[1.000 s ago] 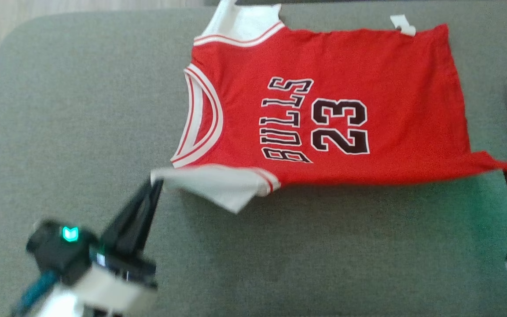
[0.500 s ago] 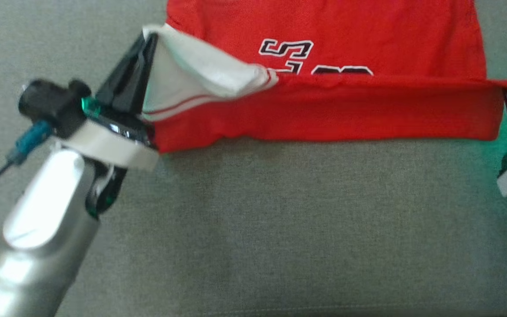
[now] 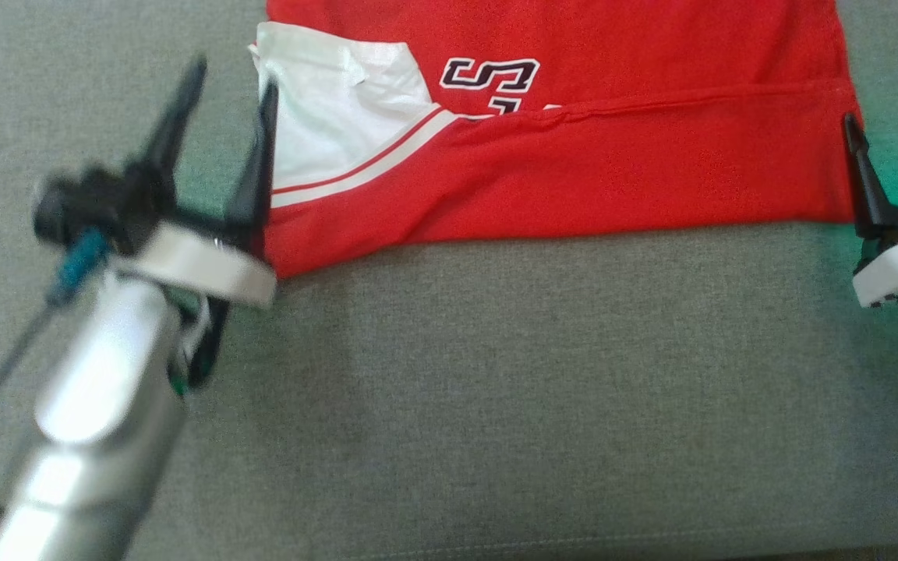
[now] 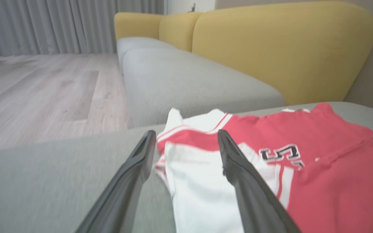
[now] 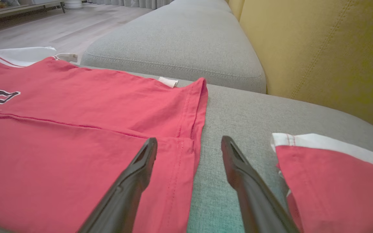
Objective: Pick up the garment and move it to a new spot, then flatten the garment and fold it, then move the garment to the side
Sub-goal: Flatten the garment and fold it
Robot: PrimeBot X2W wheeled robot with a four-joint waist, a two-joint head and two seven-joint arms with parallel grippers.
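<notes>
The garment (image 3: 613, 171) is a red jersey with white trim and black lettering, lying on the grey sofa cushion (image 3: 496, 389) with its near part doubled over the rest. My left gripper (image 3: 235, 78) stands open at the garment's left end, one finger over the white sleeve, nothing pinched. In the left wrist view the left gripper (image 4: 186, 132) spreads over the white sleeve of the garment (image 4: 335, 161). My right gripper (image 3: 885, 113) is open just off the right edge. In the right wrist view the right gripper (image 5: 189, 139) straddles the hem of the garment (image 5: 76, 129).
Another red and white piece of clothing (image 5: 329, 181) lies on the cushion just right of my right gripper. A yellow backrest (image 5: 319, 48) rises behind the cushion, a second grey seat (image 4: 180, 81) lies beyond, and wooden floor (image 4: 44, 87) is past the left side.
Both grippers carried the garment's near edge up and over its body, then opened and let it go. The fold now lies flat. The head camera has also tilted closer.
</notes>
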